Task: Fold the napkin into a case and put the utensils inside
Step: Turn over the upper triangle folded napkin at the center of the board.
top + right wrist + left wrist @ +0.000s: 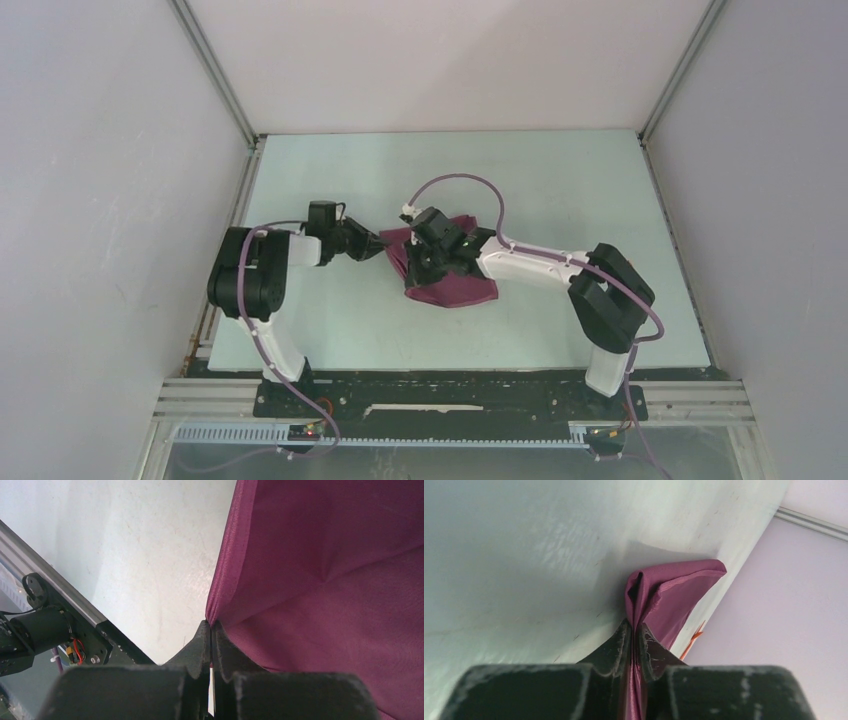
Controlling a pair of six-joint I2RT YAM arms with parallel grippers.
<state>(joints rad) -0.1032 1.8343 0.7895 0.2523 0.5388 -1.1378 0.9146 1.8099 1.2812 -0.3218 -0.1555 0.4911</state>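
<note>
The maroon napkin [452, 286] lies bunched and partly folded in the middle of the table. My left gripper [376, 250] is shut on its left corner; in the left wrist view the cloth [674, 597] rises pinched between the fingers, gripper [635, 630]. My right gripper [420, 262] is shut on the napkin's edge above the cloth; in the right wrist view the hem [320, 575] is pinched at the tips, gripper [210, 626]. A thin orange utensil [691, 641] peeks out behind the cloth in the left wrist view. The other utensil is hidden.
The pale green table [560, 190] is walled by white panels on three sides. A metal rail [450, 388] with the arm bases runs along the near edge; it also shows in the right wrist view [75, 605].
</note>
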